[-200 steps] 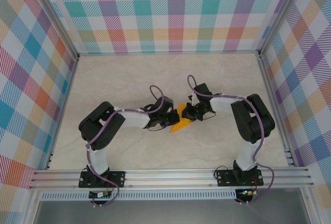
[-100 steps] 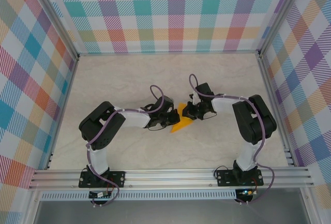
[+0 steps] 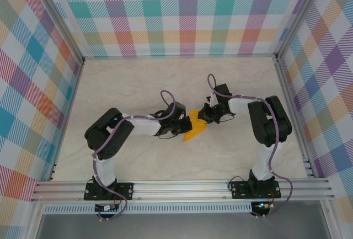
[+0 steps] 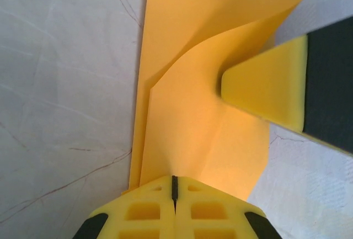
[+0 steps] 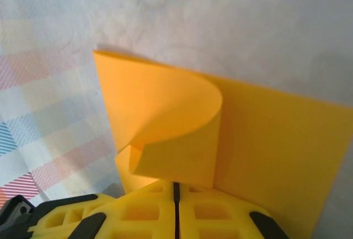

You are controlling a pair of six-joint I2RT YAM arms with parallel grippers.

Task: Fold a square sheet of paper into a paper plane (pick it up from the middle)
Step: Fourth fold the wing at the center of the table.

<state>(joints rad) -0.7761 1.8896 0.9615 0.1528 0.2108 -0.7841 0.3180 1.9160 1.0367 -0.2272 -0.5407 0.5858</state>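
My left claw [image 4: 174, 186] is clenched on one edge of the folded orange-yellow sheet of paper [image 4: 187, 117], fingertips pressed together with the layers fanning out from between them. The sheet sits over the middle of the pale marbled table [image 3: 127, 84], between my two claws. Just beyond it, my right claw [image 5: 176, 190] is clenched too, pressing on the opposite side, where one flap curls over.
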